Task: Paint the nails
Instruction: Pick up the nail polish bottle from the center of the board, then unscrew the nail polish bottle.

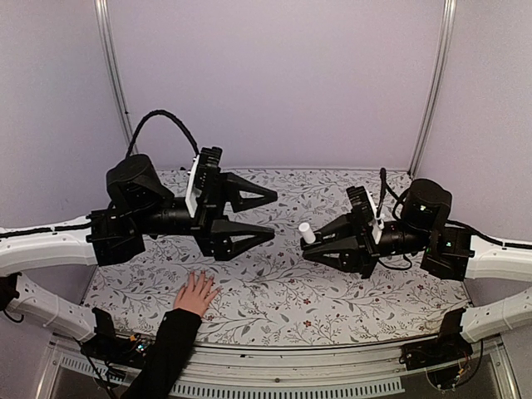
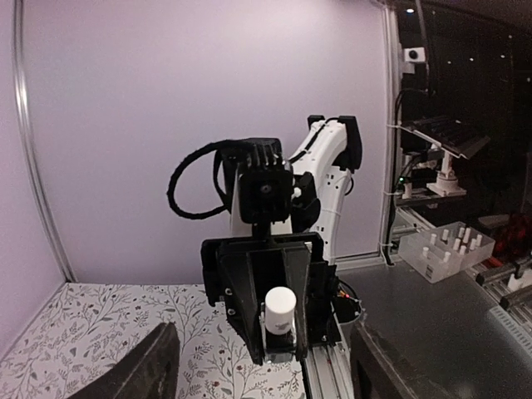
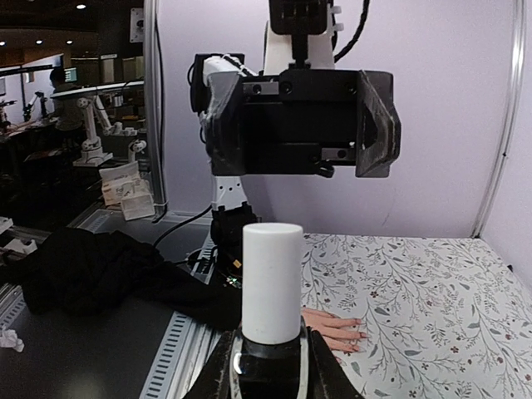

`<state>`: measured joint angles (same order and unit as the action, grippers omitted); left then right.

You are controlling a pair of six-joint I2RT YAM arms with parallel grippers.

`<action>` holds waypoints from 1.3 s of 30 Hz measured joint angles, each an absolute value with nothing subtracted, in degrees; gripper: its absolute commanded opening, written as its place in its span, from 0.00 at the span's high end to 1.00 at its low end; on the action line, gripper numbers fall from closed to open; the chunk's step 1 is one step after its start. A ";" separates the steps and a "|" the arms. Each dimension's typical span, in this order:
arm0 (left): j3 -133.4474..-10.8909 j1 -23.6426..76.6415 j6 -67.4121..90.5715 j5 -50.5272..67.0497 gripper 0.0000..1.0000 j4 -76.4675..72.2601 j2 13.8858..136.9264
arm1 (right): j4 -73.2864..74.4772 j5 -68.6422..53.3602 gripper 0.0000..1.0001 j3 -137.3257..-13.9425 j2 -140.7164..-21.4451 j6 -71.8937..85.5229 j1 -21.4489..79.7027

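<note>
From above, the left gripper (image 1: 274, 214) is spread wide with nothing between its fingers, and the right gripper (image 1: 309, 248) faces it, clamped tight on a small dark bottle (image 3: 266, 364) whose white cap (image 1: 307, 233) sticks out past its fingertips. The left wrist view meets the right gripper head-on, cap in the middle, while the right wrist view looks past its own cap at the left gripper's parted jaws. The hand (image 1: 197, 293) shows only from overhead and from the right wrist. It lies flat on the flowered table (image 1: 349, 307) near the front edge, on the near side of the left gripper, black sleeve (image 1: 166, 349) trailing off the edge. Its length runs from the front edge toward the far wall, fingers spread and leaning slightly right. The nails (image 3: 357, 334) are at those far tips — too small to tell polish.
</note>
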<state>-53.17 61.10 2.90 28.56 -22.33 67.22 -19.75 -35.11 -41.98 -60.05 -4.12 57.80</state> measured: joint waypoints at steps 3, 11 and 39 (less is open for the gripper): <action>-53.98 61.41 2.04 33.95 0.50 -23.83 69.14 | -19.73 -40.07 1.00 -42.52 -62.00 -4.01 57.43; -54.96 64.71 -3.25 40.21 0.57 -24.88 72.60 | -19.94 -50.09 1.00 -45.71 -65.98 -2.04 56.93; -58.28 66.87 -7.49 41.36 0.93 -25.71 78.02 | -21.96 -59.31 1.00 -48.03 -68.86 2.48 56.93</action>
<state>-58.28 66.87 -7.49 41.36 -25.71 78.02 -21.96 -59.31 -48.03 -68.86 2.48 56.93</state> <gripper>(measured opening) 0.145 0.232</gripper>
